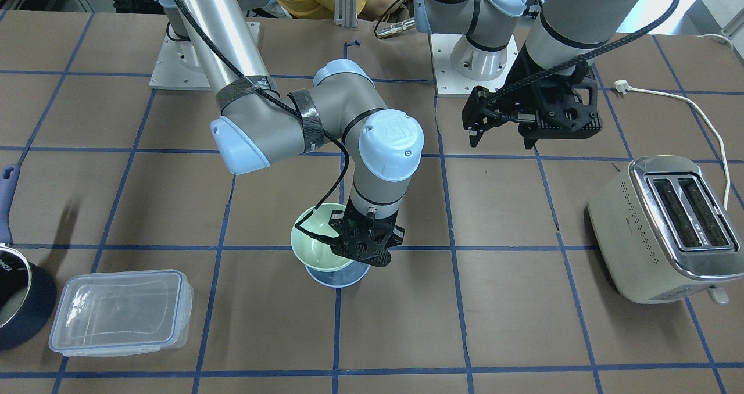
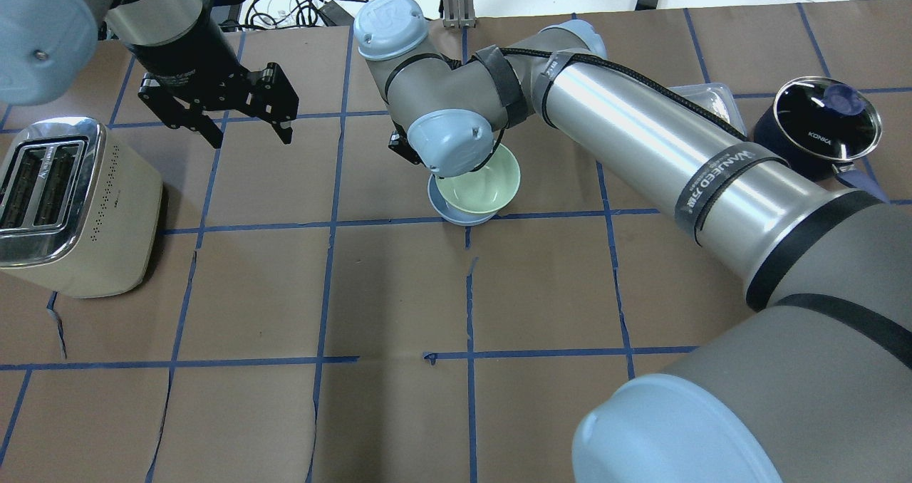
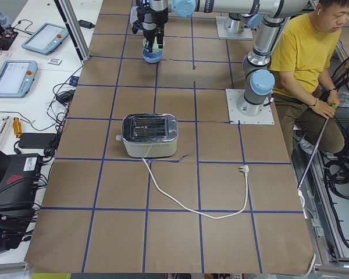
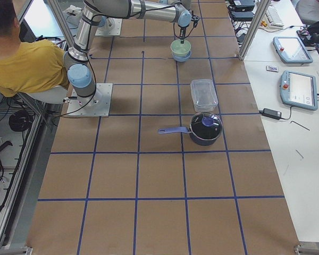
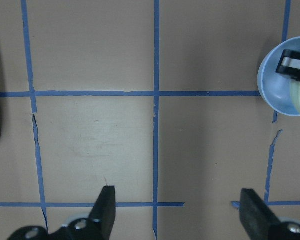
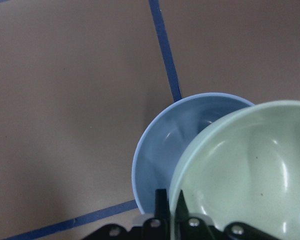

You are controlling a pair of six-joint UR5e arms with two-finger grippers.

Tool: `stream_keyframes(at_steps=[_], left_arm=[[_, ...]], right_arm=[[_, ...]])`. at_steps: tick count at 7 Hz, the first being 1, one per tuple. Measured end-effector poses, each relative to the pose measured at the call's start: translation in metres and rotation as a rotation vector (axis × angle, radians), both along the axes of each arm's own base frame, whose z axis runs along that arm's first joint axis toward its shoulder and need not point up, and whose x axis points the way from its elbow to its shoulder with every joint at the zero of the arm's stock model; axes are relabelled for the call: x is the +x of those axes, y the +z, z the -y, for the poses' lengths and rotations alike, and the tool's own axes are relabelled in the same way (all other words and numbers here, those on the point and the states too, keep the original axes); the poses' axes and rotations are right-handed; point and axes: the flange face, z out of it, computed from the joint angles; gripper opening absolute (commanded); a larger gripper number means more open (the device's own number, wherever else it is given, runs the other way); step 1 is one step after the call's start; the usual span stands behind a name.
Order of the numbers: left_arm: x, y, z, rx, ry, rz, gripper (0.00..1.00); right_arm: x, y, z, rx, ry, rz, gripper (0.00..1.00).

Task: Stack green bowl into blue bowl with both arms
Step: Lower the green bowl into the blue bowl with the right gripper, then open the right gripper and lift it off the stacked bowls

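Observation:
My right gripper [image 1: 363,240] is shut on the rim of the mint-green bowl [image 1: 317,237]. It holds the bowl tilted, low over the light blue bowl [image 1: 337,276] and offset to one side. The right wrist view shows the green bowl [image 6: 250,170] overlapping the blue bowl [image 6: 160,150], with both fingers [image 6: 162,205] at the green rim. I cannot tell whether the two bowls touch. My left gripper [image 2: 252,141] is open and empty, hovering above bare table away from the bowls. The left wrist view shows its fingers spread and the blue bowl [image 5: 272,85] at the right edge.
A cream toaster [image 2: 64,205] stands on my left side, its white cord [image 1: 715,126] trailing on the table. A clear plastic container [image 1: 122,312] and a dark navy pot [image 2: 819,123] stand on my right side. A person in yellow [image 3: 302,52] sits by the arm bases.

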Motion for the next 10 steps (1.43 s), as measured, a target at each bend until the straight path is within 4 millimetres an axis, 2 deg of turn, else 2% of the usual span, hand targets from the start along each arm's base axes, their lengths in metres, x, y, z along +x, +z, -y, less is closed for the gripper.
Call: stream_keyframes(at_steps=[1,2,5,6,7,8,9,10], left_arm=[[0.000,-0.001,0.001,0.002,0.001,0.001,0.89],[0.000,-0.002,0.001,0.003,0.005,0.001,0.88],[-0.001,0.001,0.000,-0.002,0.008,0.001,0.89],[-0.002,0.001,-0.001,-0.004,0.007,0.001,0.89],[-0.002,0.002,-0.001,-0.005,0.007,0.000,0.89],[-0.003,0.003,-0.002,-0.007,0.007,-0.001,0.89],[-0.003,0.004,-0.002,-0.008,0.006,0.000,0.89],[-0.003,0.003,-0.002,-0.008,0.006,-0.001,0.91]], right_arm=[[0.000,-0.004,0.000,0.004,0.000,-0.002,0.77],[0.001,-0.006,0.001,0.006,-0.001,-0.003,0.88],[0.000,0.000,0.003,-0.003,-0.006,-0.001,0.91],[-0.002,0.014,0.011,-0.018,-0.003,0.002,0.98],[-0.011,0.033,0.022,-0.023,0.020,-0.003,1.00],[-0.035,0.051,0.034,-0.011,0.060,-0.016,1.00],[-0.073,0.069,0.043,0.006,0.079,-0.020,1.00],[-0.118,0.085,0.044,0.040,0.107,-0.020,1.00]])
